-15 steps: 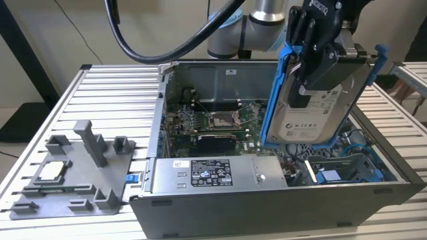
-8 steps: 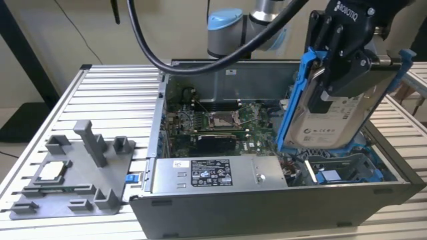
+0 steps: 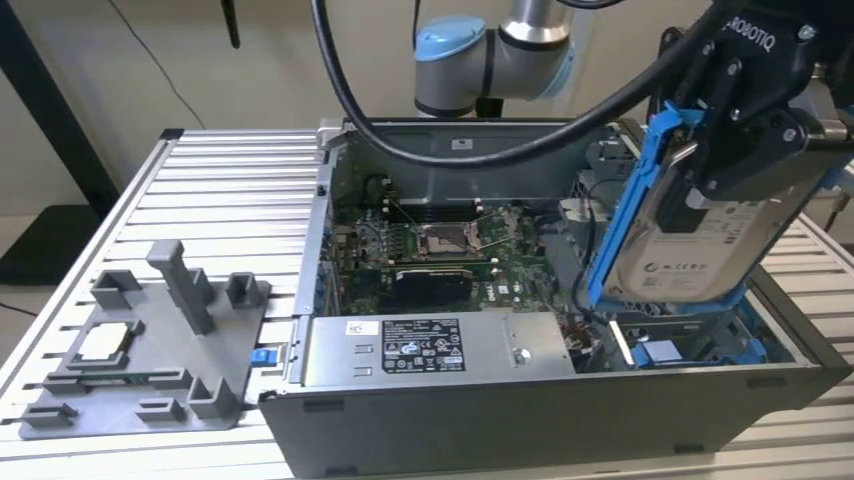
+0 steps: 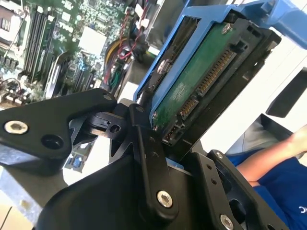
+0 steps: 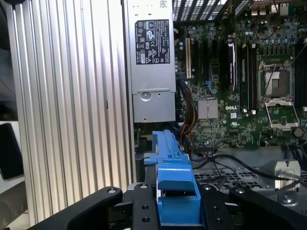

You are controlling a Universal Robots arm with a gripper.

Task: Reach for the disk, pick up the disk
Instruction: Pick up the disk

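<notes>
The disk (image 3: pixel 667 265), a silver-grey drive with a white label in a blue plastic frame, hangs tilted on edge above the right end of the open computer case (image 3: pixel 534 410). My gripper (image 3: pixel 727 170) is shut on its upper part. The second wrist view shows the disk's green circuit-board side (image 4: pixel 192 91) and connector, clamped between my black fingers (image 4: pixel 144 148). In the first wrist view, the blue frame's edge (image 5: pixel 175 191) stands between the fingers (image 5: pixel 141 208), with the case interior beyond it.
Inside the case lie the motherboard (image 3: pixel 441 250), the power supply (image 3: pixel 427 350) and a blue bracket (image 3: pixel 661 352) under the disk. A grey fixture (image 3: pixel 147 340) carrying a small square chip (image 3: pixel 107 345) sits on the slatted table (image 3: pixel 227 190). A person's arm (image 4: pixel 273 163) is nearby.
</notes>
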